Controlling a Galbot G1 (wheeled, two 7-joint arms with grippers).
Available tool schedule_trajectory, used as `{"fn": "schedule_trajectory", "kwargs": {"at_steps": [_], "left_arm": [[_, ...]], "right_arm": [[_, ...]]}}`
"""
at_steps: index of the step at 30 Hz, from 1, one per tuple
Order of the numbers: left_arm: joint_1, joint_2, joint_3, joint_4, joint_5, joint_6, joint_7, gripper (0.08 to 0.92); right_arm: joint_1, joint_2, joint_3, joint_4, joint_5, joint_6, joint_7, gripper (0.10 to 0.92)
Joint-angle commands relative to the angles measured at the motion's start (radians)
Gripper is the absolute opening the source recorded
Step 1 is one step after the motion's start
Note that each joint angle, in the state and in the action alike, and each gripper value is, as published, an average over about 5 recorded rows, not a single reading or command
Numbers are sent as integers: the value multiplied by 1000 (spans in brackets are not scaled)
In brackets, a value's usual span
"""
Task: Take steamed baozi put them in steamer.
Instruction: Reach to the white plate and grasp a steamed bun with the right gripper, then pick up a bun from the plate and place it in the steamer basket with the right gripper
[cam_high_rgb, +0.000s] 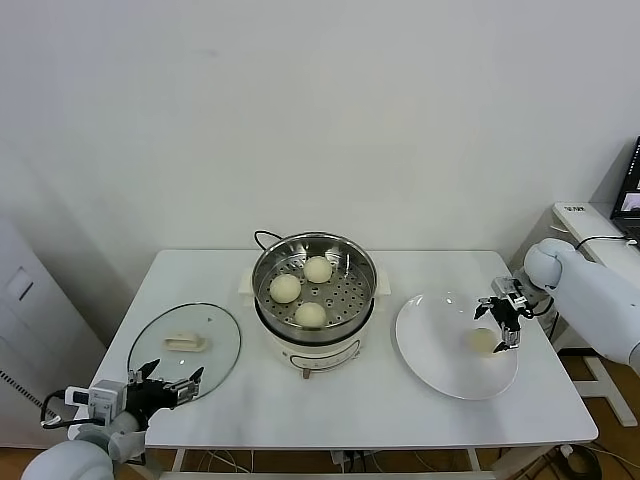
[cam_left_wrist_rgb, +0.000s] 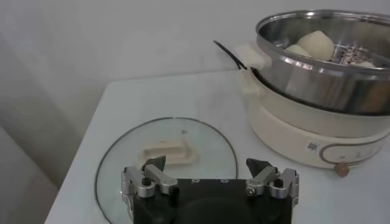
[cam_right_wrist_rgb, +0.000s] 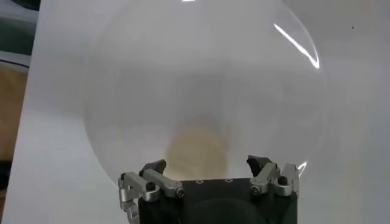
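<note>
Now right tool (cam_high_rgb: 497, 323) hangs open over plated baozi (cam_high_rgb: 482, 341).

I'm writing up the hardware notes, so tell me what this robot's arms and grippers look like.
Both arms have smooth, rounded white shells. Each ends in a black block carrying two silver metal finger brackets with dark tips: the left gripper and the right gripper look alike. A white camera module sits at the left wrist, and thin black cables run by the right wrist.

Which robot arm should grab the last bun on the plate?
The right. Its open claw hovers right over the last bun on the plate; the left claw waits far off by the glass lid.
</note>
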Motion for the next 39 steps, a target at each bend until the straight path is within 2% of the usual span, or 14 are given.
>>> {"fn": "schedule_trajectory", "kwargs": {"at_steps": [1, 9, 17, 22, 26, 31, 36, 39], "left_arm": [[0, 1, 0, 0, 1, 0, 1, 823], [4, 5, -2, -17, -3, 6, 1, 823], [5, 8, -3, -17, -3, 9, -1, 823], [6, 9, -4, -18, -3, 11, -2, 823], [7, 9, -7, -15, -3, 11, -2, 823], [7, 6, -9, -11, -3, 12, -4, 823], [9, 5, -14, -6, -3, 11, -4, 823], [10, 6, -14, -1, -3, 9, -2, 823]], "right_arm": [[-43, 36, 67, -54, -71, 13, 4, 804], [-53, 52, 91, -78, -90, 12, -13, 688], [-46, 50, 84, -61, -75, 6, -20, 497], [8, 22, 3, -12, -8, -14, -27, 446], [110, -26, -139, 63, 113, -56, -39, 442], [386, -64, -435, 166, 340, -160, -50, 441], [645, -36, -717, 273, 599, -303, -53, 441], [757, 4, -805, 331, 698, -379, -45, 442]]}}
